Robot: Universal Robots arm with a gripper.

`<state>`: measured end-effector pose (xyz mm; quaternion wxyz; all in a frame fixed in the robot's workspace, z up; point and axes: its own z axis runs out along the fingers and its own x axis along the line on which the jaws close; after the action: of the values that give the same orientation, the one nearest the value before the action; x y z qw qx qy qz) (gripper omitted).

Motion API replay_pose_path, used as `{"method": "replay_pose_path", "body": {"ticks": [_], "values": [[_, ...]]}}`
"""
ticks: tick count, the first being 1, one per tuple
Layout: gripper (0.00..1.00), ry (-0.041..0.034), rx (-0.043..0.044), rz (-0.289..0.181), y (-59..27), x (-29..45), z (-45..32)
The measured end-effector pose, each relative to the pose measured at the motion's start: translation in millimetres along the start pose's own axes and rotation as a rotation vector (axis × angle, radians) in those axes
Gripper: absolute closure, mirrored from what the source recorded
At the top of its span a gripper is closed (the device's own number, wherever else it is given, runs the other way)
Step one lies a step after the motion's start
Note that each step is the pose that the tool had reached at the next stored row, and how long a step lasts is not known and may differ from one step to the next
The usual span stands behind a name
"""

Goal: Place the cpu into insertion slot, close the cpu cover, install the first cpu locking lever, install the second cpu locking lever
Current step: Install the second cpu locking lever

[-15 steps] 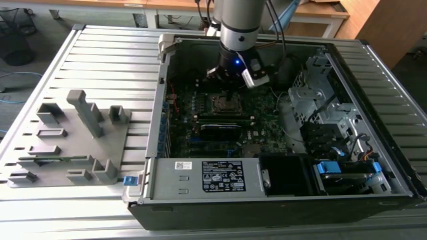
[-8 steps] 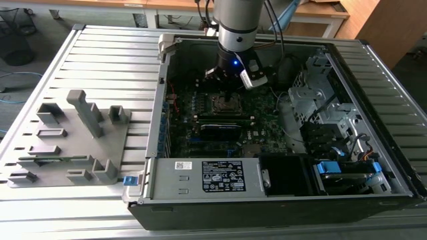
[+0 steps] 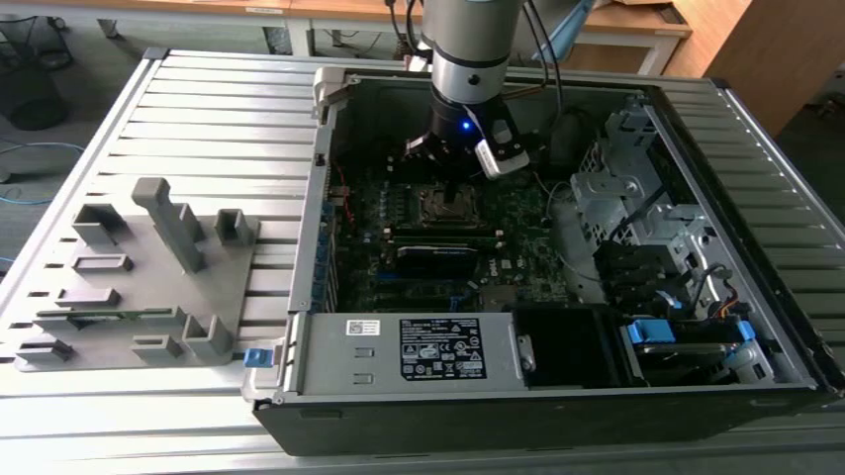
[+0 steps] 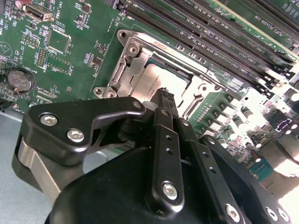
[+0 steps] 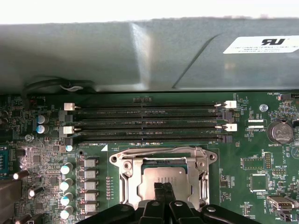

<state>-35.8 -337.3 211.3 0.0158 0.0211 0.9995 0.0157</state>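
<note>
In both wrist views the cpu (image 5: 154,176) (image 4: 156,77) lies flat in the insertion slot (image 3: 449,203), its pale metal face showing through the window of the cpu cover (image 5: 132,179) (image 4: 127,63). The silvery cover frame lies down flat around the chip. A thin metal lever rod (image 5: 159,150) runs along the socket's edge beside the memory slots. My gripper (image 5: 163,187) (image 4: 166,93) (image 3: 456,163) hangs straight over the socket. Its black fingers are pressed together with nothing between them, and their tips sit at the near edge of the chip's face. Whether they touch it I cannot tell.
Long black memory slots (image 5: 149,123) run beside the socket, with a row of capacitors (image 5: 67,186) and a coin battery (image 5: 280,132) nearby. The grey case wall (image 5: 140,56) rises beyond. Inside the open case are a black card (image 3: 436,259), drive cages (image 3: 634,198) and a power supply (image 3: 410,351). A grey fixture (image 3: 145,277) stands outside.
</note>
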Motion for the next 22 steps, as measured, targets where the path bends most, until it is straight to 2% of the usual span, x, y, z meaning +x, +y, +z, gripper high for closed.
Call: {"method": "replay_pose_path", "body": {"ticks": [6, 14, 22], "values": [[0.89, -0.0001, -0.0002, 0.000, 0.2, -0.1, -2.7], [0.89, -0.0001, -0.0002, 0.000, 0.4, -0.4, -10.5], [0.89, 0.0000, 0.0000, 0.000, -0.2, -0.4, -11.6]]}}
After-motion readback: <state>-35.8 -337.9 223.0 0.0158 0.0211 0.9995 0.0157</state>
